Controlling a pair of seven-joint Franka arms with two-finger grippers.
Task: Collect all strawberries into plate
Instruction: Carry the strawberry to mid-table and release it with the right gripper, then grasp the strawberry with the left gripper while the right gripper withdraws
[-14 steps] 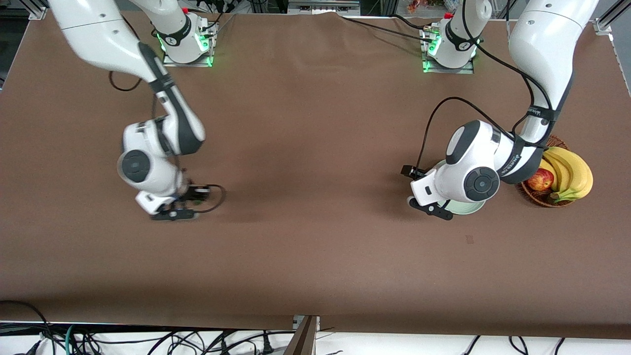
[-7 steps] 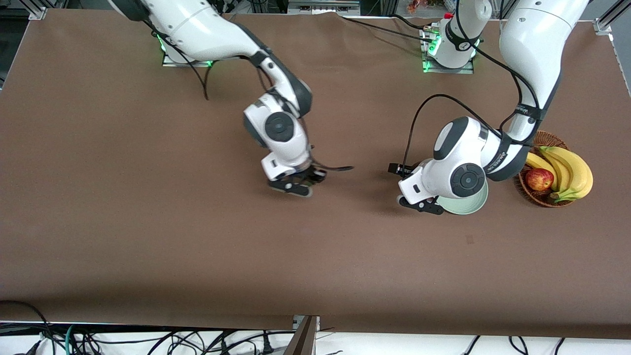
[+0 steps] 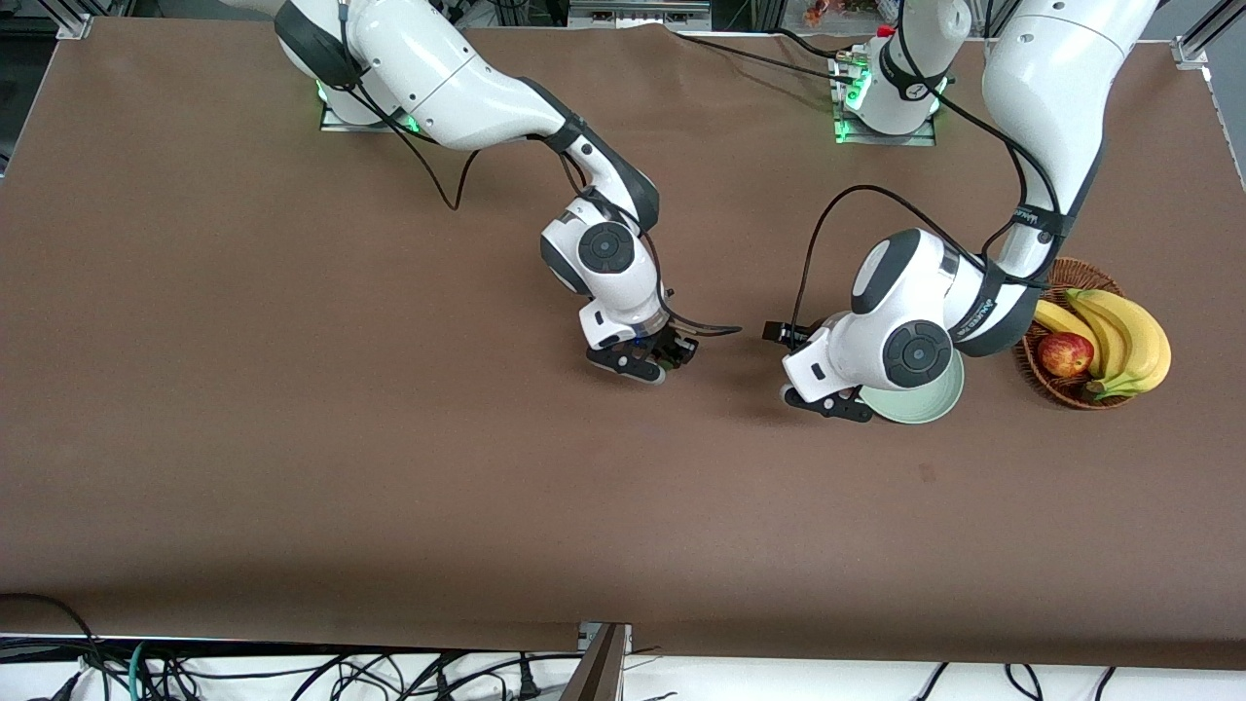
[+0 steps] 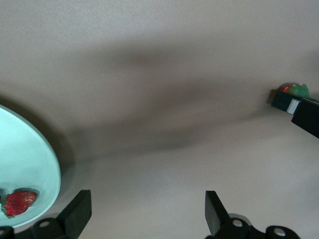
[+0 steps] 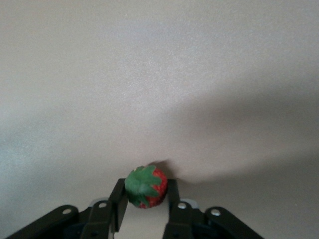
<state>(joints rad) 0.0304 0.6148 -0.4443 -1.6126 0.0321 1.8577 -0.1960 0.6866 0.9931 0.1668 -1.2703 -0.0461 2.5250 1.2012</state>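
My right gripper hangs over the middle of the table, shut on a small red strawberry with a green cap; it also shows in the right wrist view. The pale mint plate lies toward the left arm's end, mostly covered by the left arm's hand. My left gripper is open and empty over bare table beside the plate's rim, as the left wrist view shows. Two strawberries lie in the plate. The held strawberry shows farther off in that view. No fourth strawberry shows.
A brown wicker basket with bananas and a red-yellow apple stands beside the plate at the left arm's end. Brown cloth covers the table.
My right arm has swept from its own end of the table to the middle, toward the plate. My left arm has shifted slightly toward the middle, uncovering more of the plate.
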